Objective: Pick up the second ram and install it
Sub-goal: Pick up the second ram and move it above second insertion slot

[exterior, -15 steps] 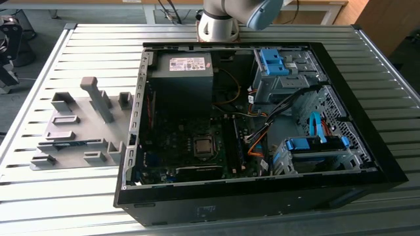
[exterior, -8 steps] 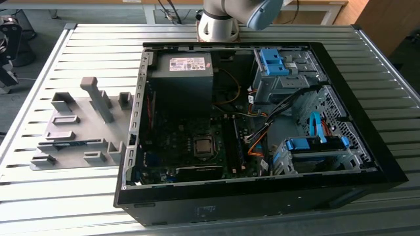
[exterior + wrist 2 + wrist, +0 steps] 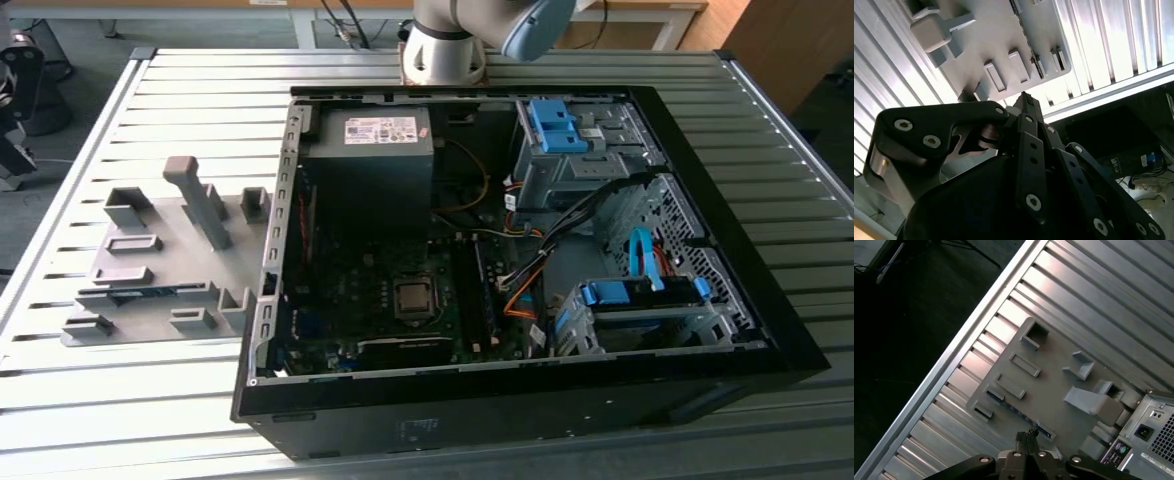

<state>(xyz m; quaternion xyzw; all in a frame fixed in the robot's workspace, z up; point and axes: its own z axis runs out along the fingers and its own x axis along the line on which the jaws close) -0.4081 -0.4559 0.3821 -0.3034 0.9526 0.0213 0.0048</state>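
The second ram is a thin blue-green stick standing on edge in a slot of the grey holder plate. In the exterior view the ram lies near the front of the holder, at that view's left of the open computer case. My gripper hangs well above the holder, fingertips pressed together with nothing between them. The second wrist view shows the gripper with its dark fingers meeting at a point over the holder.
The case and holder sit on a slatted metal table. Inside the case are a power supply, a motherboard, loose cables and blue drive bays. Several upright grey blocks rise from the holder. The arm's base stands behind the case.
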